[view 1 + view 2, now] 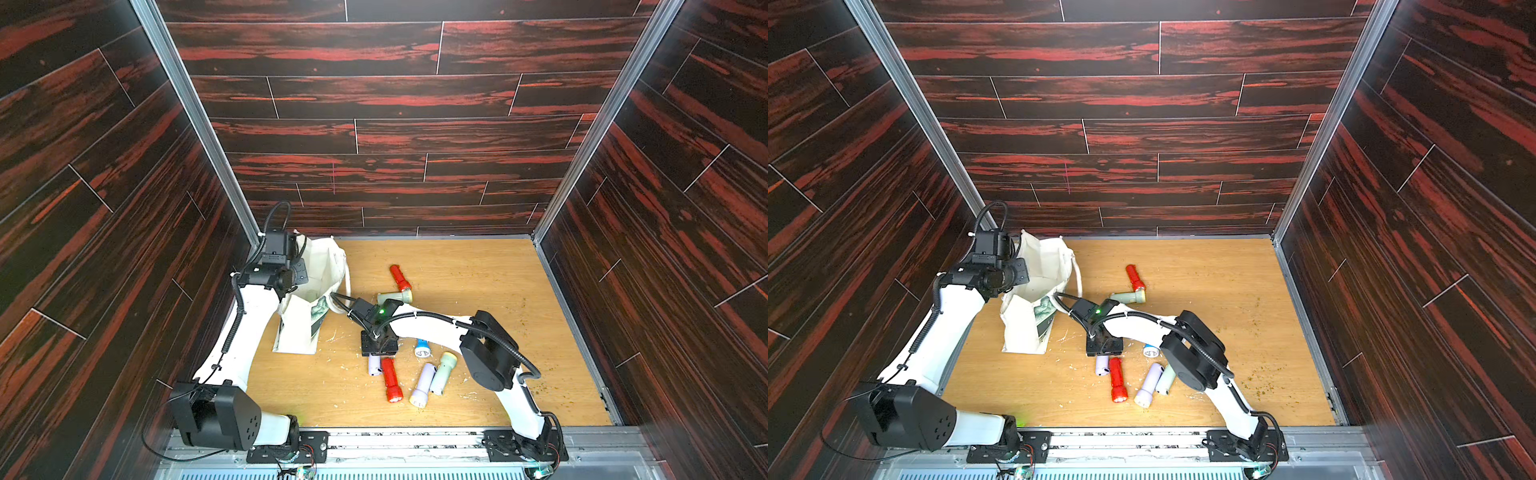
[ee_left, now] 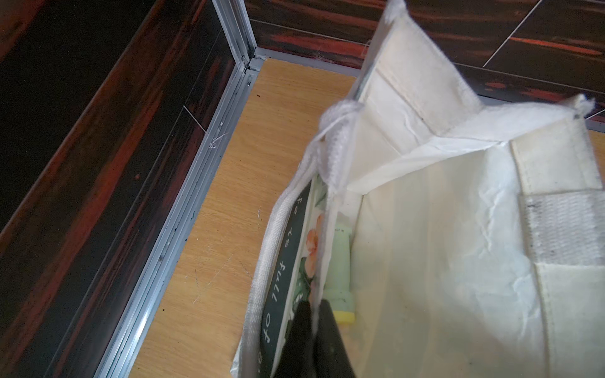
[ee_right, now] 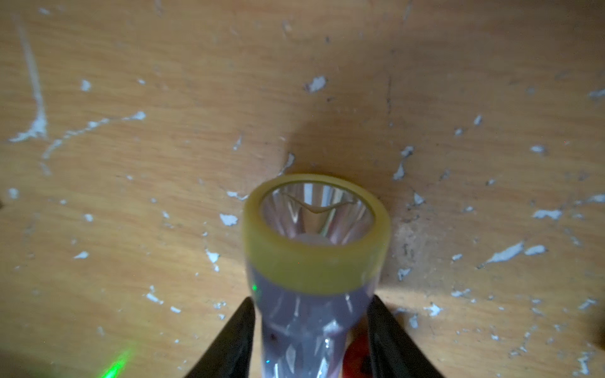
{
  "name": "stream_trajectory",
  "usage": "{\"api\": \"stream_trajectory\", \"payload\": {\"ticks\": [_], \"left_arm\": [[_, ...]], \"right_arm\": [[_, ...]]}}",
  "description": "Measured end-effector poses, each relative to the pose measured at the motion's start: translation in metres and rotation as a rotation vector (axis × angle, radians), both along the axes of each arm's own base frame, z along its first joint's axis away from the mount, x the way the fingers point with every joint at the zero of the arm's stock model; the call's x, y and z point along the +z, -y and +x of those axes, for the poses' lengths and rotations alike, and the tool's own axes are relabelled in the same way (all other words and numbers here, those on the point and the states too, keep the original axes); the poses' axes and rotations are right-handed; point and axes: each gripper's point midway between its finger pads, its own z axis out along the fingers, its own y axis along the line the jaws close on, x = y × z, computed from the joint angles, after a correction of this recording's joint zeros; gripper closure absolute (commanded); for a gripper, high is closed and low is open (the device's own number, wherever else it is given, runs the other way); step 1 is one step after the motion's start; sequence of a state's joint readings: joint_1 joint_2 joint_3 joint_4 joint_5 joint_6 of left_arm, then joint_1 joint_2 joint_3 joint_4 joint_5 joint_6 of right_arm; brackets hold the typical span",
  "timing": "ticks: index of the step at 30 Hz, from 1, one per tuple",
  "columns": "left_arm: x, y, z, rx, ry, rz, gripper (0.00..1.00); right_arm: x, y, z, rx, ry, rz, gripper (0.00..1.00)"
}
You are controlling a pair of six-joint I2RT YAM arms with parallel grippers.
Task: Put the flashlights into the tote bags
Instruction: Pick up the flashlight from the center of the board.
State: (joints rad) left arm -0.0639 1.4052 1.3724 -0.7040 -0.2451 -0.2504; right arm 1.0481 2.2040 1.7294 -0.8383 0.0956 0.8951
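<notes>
In both top views the counter (image 1: pixel 478 282) fills the lower middle of the frame. The tote bag (image 1: pixel 320 266) stands open at its left edge, mouth upward, with my left arm's wrist over that mouth. Right of the bag, toward the back wall, a red flashlight (image 1: pixel 400 278) lies just beside a mint flashlight (image 1: pixel 395 297). My right arm bends in from the lower right, its wrist above a cluster nearer the front rail. There a lilac flashlight (image 1: pixel 375 365) lies just beside a second red flashlight (image 1: pixel 391 380), with a blue flashlight (image 1: pixel 422 348) to their right. Further right, another lilac flashlight (image 1: pixel 422 386) and another mint flashlight (image 1: pixel 444 372) lie side by side. From up here I cannot make out the fingers of either arm. In the left wrist view the left end effector (image 2: pixel 315 322) is pinched together on the printed wall of the tote bag at its rim. A pale green flashlight (image 2: pixel 339 261) with a yellow head lies inside the bag against that wall. In the right wrist view the right end effector (image 3: pixel 312 337) straddles the lilac flashlight, which lies on the counter, its yellow-ringed head pointing up toward the camera. The fingers (image 3: pixel 235 340) stand apart, close against its sides, and I cannot tell whether they are pressing it. A sliver of the second red flashlight shows between the lilac body and one finger.
</notes>
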Motion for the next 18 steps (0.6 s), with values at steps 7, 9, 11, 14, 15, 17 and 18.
{"api": "stream_trajectory", "payload": {"ticks": [7,9,11,14,15,17,18], "left_arm": [[-0.0002,0.0001,0.0001,-0.001,0.0,-0.001,1.0],[0.0,0.0002,0.0,-0.001,0.0,-0.001,1.0],[-0.0002,0.0002,0.0001,-0.001,0.0,-0.001,1.0],[-0.0004,0.0008,0.0002,-0.004,-0.001,-0.006,1.0],[-0.0005,0.0011,0.0002,-0.006,-0.001,-0.011,1.0],[-0.0009,0.0037,0.0006,-0.017,0.0,-0.029,1.0],[-0.0013,0.0054,0.0009,-0.024,0.0,-0.041,1.0]], "right_arm": [[-0.0046,-0.0003,-0.0012,0.01,-0.012,-0.011,0.55],[-0.0045,-0.0006,-0.0015,0.01,-0.014,-0.009,0.59],[-0.0045,-0.001,-0.0017,0.011,-0.015,-0.008,0.62],[-0.0043,-0.0016,-0.0011,0.013,-0.011,-0.005,0.63],[-0.004,-0.0024,-0.0005,0.016,-0.007,-0.001,0.63],[-0.0029,-0.0043,0.0018,0.022,0.007,0.009,0.63],[-0.0015,-0.0049,0.003,0.027,0.018,0.017,0.64]]}}
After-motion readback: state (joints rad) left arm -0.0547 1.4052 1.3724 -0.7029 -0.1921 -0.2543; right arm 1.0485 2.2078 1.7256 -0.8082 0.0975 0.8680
